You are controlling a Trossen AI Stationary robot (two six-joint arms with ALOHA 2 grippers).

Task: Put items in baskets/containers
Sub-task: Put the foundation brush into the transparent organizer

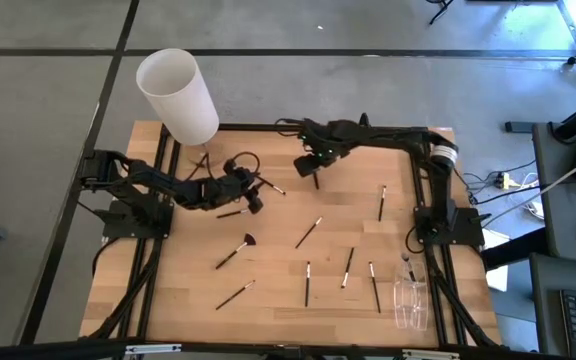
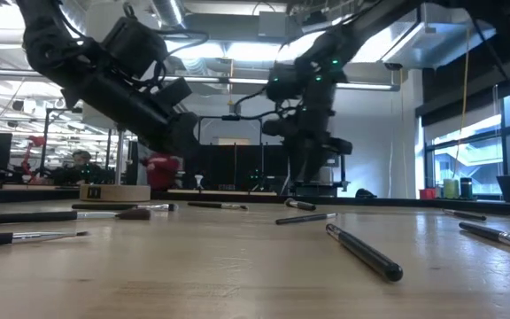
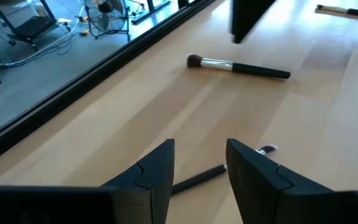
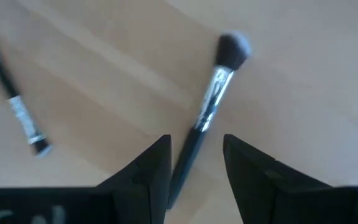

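Several thin black-handled makeup brushes lie flat on the wooden table [image 1: 268, 320], among them a fan-headed one [image 1: 238, 250]. My left gripper [image 1: 252, 197] is open and hovers over the far-left part of the table. In its wrist view a brush handle [image 3: 197, 179] lies on the wood below the open fingers [image 3: 201, 146]. My right gripper [image 1: 314, 168] is open near the far edge. Its fingers [image 4: 196, 140] hover above a round-tipped brush [image 4: 219, 81]. The clear plastic holder [image 1: 411, 303] stands at the near right corner.
A tall white cylinder [image 1: 178, 95] stands at the table's far left corner. A second brush [image 3: 238, 67] lies beyond my left gripper, and another [image 4: 17, 106] lies beside my right one. More brushes [image 1: 348, 267] are scattered over the middle and near right. A black frame rail edges the table.
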